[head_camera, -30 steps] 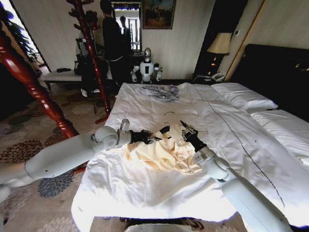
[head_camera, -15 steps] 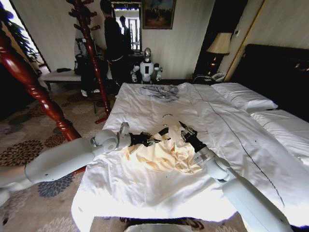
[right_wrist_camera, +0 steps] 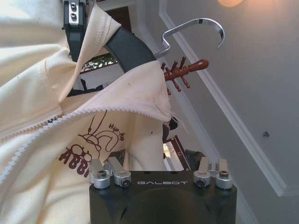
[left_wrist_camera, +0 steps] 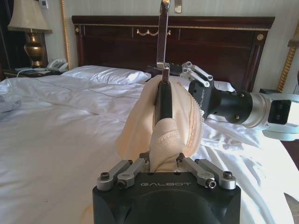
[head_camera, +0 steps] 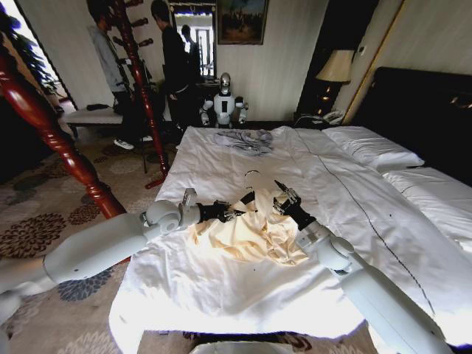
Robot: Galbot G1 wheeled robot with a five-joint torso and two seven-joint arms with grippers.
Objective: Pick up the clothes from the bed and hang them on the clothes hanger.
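Both arms outstretched, left gripper (head_camera: 234,214) clamped, right gripper (head_camera: 284,196) spread.

"GALBOT" is embossed on both wrist housings, and the clothes (right_wrist_camera: 70,140) bear "Hip Hop" and "ABB…".

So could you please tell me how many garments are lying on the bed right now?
2. The cream zip-up garment lies mid-bed, between the left gripper and the right gripper, partly over the black hanger. A grey garment lies crumpled at the bed's far edge.
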